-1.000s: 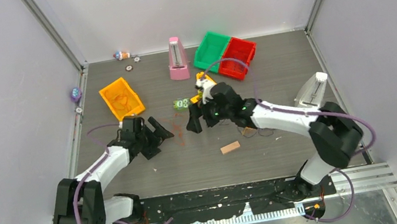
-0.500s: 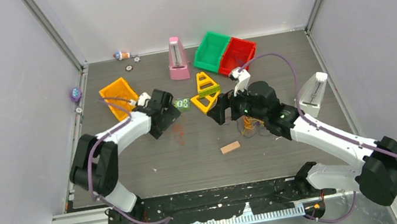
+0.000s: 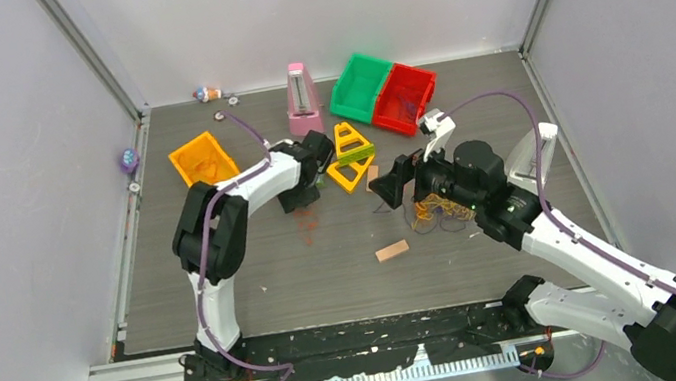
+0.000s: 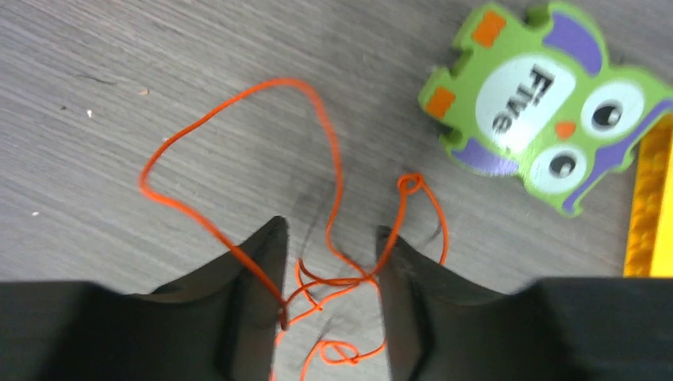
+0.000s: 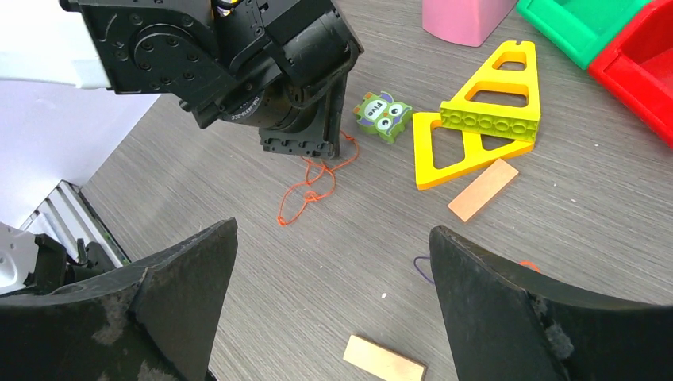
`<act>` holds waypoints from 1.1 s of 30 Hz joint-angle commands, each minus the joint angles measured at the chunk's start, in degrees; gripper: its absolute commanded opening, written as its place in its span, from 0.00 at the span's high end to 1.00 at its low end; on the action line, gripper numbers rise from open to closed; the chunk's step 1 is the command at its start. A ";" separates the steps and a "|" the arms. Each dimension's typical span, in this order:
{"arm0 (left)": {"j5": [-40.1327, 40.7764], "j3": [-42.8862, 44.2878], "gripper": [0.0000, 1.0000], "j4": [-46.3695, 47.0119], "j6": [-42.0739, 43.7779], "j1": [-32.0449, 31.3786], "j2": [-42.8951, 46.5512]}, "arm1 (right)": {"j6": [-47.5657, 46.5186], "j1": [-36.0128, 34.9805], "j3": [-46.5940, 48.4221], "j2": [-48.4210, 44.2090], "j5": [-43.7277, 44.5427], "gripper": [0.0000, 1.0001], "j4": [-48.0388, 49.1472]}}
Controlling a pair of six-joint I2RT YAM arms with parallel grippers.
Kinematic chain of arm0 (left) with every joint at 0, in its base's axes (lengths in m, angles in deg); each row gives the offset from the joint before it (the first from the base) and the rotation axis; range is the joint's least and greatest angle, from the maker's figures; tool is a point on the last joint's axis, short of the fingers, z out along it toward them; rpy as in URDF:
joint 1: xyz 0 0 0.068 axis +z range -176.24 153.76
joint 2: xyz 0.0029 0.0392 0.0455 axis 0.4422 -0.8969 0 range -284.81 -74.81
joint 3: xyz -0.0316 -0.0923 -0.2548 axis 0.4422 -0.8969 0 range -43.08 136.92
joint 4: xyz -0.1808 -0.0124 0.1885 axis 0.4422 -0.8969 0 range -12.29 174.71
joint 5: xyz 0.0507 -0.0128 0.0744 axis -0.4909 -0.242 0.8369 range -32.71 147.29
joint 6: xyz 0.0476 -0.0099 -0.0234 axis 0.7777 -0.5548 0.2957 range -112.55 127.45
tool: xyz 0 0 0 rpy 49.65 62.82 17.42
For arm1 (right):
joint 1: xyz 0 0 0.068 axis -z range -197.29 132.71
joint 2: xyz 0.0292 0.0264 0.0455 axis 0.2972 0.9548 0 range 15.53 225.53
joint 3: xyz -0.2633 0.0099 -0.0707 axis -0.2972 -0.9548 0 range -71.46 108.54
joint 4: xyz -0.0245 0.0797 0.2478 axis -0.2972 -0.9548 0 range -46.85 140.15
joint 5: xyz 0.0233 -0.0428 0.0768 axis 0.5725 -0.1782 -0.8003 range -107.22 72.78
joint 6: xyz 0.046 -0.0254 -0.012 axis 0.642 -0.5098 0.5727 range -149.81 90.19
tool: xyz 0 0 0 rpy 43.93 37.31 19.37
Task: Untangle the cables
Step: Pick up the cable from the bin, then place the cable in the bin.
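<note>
One orange-red cable (image 4: 238,143) lies in loose loops on the grey table, apart from the rest. My left gripper (image 4: 333,242) is closing right above it, with several of its strands lying between the fingers (image 4: 258,270). In the top view the left gripper (image 3: 302,196) is just behind that cable (image 3: 305,224). The main tangle of cables (image 3: 438,211), orange, yellow and dark strands, lies partly under my right arm. My right gripper (image 5: 333,230) is wide open and empty above bare table. It looks at the orange cable (image 5: 313,190) and the left gripper (image 5: 305,143). In the top view the right gripper (image 3: 392,187) is left of the tangle.
A green owl puzzle piece (image 4: 548,119) lies just beyond the left fingers. Yellow triangle frames (image 3: 349,158), a pink metronome (image 3: 303,102), orange (image 3: 204,162), green (image 3: 361,86) and red (image 3: 404,98) bins stand behind. A wood block (image 3: 391,250) lies in front, and a white object (image 3: 531,157) lies at the right.
My left arm has swung from the left side toward the middle and now sits over the orange cable. My right gripper has pulled back to the right, away from the owl.
</note>
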 commanded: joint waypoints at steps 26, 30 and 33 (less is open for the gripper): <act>-5.06 20.08 1.00 -18.38 31.37 17.93 21.32 | 0.99 1.34 -2.87 -2.82 -3.62 0.05 -0.03; -1.63 25.25 1.00 -17.92 33.14 22.87 18.83 | 1.07 1.41 -3.03 -2.83 -4.47 0.05 0.17; 1.24 26.58 1.00 -15.64 33.39 25.40 15.74 | 0.98 1.39 -3.42 -3.66 -4.62 0.05 0.18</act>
